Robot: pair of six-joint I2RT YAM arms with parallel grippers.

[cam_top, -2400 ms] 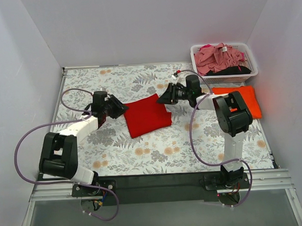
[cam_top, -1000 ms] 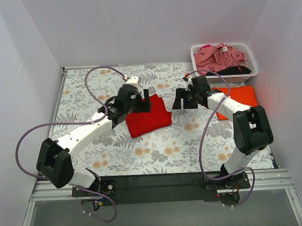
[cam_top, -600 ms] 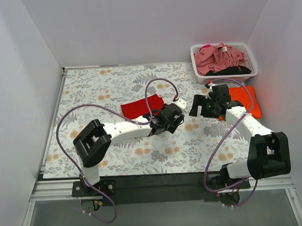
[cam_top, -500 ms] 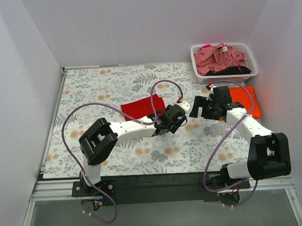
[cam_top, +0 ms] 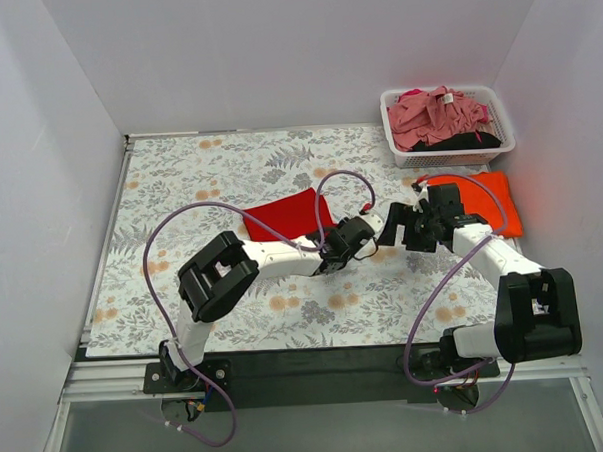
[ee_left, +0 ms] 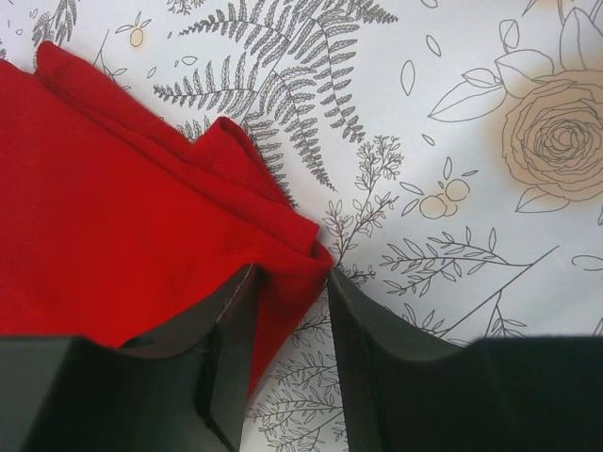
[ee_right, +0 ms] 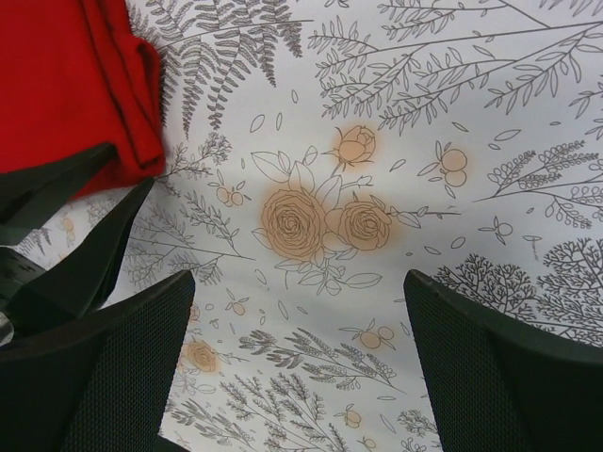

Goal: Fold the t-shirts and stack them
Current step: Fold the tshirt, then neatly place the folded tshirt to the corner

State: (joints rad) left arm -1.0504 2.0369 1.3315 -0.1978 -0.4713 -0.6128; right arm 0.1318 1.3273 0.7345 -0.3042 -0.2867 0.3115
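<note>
Top view: the folded bright red cloth t-shirt [cam_top: 284,213] lies mid-table, long axis roughly left to right; the left gripper [cam_top: 355,236] sits at its near right corner, nearer than the right gripper [cam_top: 395,226]; that corner is hidden beneath it.

Left wrist: jaws narrowed, one either side of the corner; whether they pinch, I cannot tell.

Right wrist: jaws wide apart, empty; the t-shirt lies to their far left, cut off by the frame.

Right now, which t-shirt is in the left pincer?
The folded bright red cloth t-shirt: its corner lies inside the left pincer; the orange cloth t-shirt lies apart.
</note>
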